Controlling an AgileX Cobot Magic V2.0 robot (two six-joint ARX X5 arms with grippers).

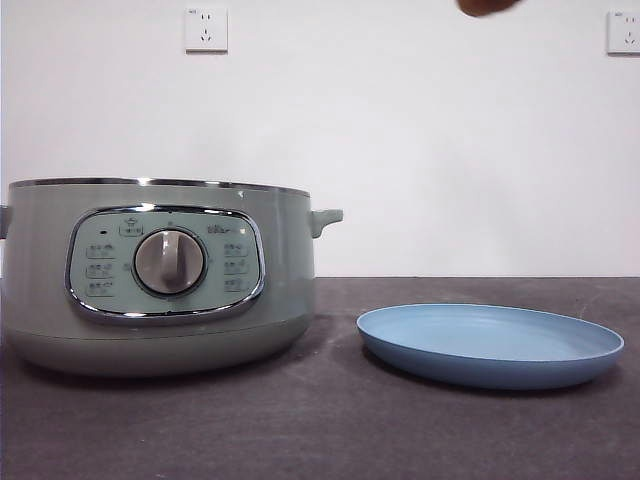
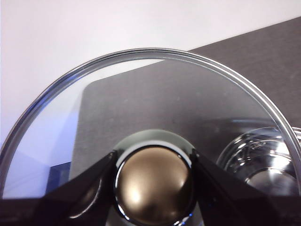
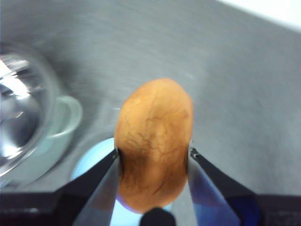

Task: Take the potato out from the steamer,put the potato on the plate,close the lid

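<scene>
My right gripper (image 3: 154, 153) is clamped on the potato (image 3: 154, 141), one finger (image 3: 101, 181) pressed to each side of its orange-brown skin, the potato standing on end between them. Past my fingers, under the potato, lies the light blue plate (image 3: 91, 160), and off to one side of it is the steamer (image 3: 28, 127), one of its pale green handles nearest. The front view shows only a dark tip of the potato (image 1: 488, 6) at the top edge, high above the plate (image 1: 490, 345), which sits on the dark table (image 1: 330, 430) beside the open steamer (image 1: 160, 275).

My left gripper (image 2: 153, 160) is closed around the knob (image 2: 153, 183) of the glass lid (image 2: 141, 94), a finger on each side, holding it clear of the steamer.
</scene>
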